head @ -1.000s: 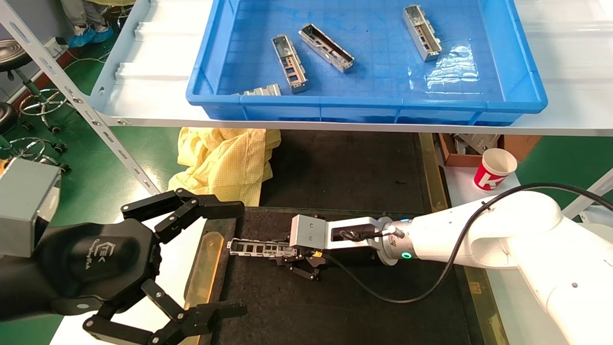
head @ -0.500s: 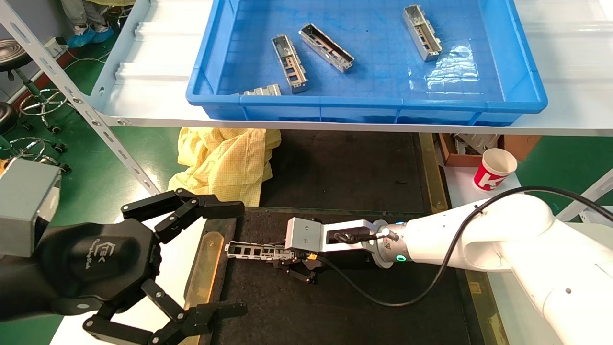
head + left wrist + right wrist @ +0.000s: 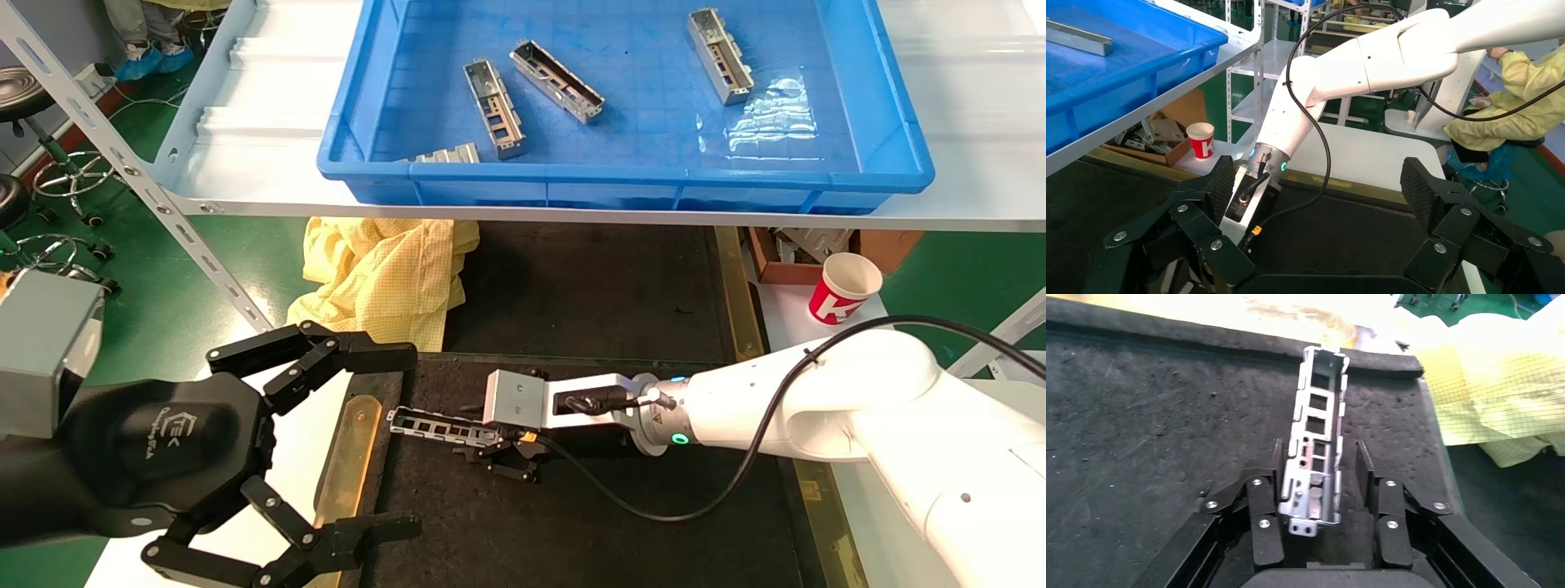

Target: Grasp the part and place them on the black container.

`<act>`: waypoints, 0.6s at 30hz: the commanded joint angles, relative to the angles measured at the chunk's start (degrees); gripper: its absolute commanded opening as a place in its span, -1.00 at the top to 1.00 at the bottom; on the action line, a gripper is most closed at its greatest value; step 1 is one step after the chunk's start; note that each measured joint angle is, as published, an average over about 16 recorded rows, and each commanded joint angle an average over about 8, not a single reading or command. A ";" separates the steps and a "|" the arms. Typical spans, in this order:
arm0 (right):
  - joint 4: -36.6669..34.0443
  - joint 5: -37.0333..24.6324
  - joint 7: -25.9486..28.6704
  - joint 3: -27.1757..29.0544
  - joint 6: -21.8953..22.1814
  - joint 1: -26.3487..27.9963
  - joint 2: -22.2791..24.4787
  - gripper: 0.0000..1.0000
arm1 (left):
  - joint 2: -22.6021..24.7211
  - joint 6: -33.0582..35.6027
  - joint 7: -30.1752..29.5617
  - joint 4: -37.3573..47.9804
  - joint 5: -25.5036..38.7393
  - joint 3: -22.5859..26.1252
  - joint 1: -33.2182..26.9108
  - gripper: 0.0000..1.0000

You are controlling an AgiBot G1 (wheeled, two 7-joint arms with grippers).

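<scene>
The right gripper [image 3: 1315, 478] straddles the slim silver stamped metal part [image 3: 1317, 441], fingers [image 3: 1364, 462] released, on the flat black felt container [image 3: 1138, 429]. The left gripper [image 3: 327, 441] hangs open, idle. Risk: withdrawing fingers snag and drag the part.

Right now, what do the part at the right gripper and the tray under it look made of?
The part: looks like thin stamped sheet metal, bare silver, with punched rectangular cutouts and folded edges. It lies between the right gripper's open fingers. The black container: a rough, pitted black surface, probably felt or foam; brass-coloured strip along its side.
</scene>
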 commanded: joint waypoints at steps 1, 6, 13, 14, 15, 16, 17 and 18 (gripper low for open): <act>-0.04 0.38 -0.07 -0.23 0.19 0.14 0.04 -1.00 | 0.00 0.00 0.00 0.00 0.00 0.00 0.00 -1.00; -0.76 2.28 -0.18 0.05 -1.89 0.65 0.37 -1.00 | 0.00 0.00 0.00 0.00 0.00 0.00 0.00 -1.00; -3.24 5.94 0.25 1.55 -7.61 1.82 1.56 -1.00 | 0.00 0.00 0.00 0.00 0.00 0.00 0.00 -1.00; -3.64 6.55 0.38 1.86 -8.45 1.97 1.79 -1.00 | 0.00 -0.01 0.00 0.00 -0.01 0.00 0.00 -1.00; -4.02 7.16 0.51 2.19 -9.24 2.11 2.03 -1.00 | 0.00 -0.01 0.00 0.01 -0.01 0.00 0.00 -1.00; -4.34 7.73 0.64 2.49 -9.94 2.22 2.24 -1.00 | -0.01 -0.01 0.00 0.01 -0.01 0.00 0.01 -1.00; -4.59 8.17 0.74 2.73 -10.47 2.31 2.41 -1.00 | -0.01 -0.02 0.00 0.01 -0.01 0.00 0.01 -1.00; -4.77 8.51 0.81 2.89 -10.84 2.35 2.52 -1.00 | -0.01 -0.02 0.00 0.01 -0.01 0.00 0.01 -1.00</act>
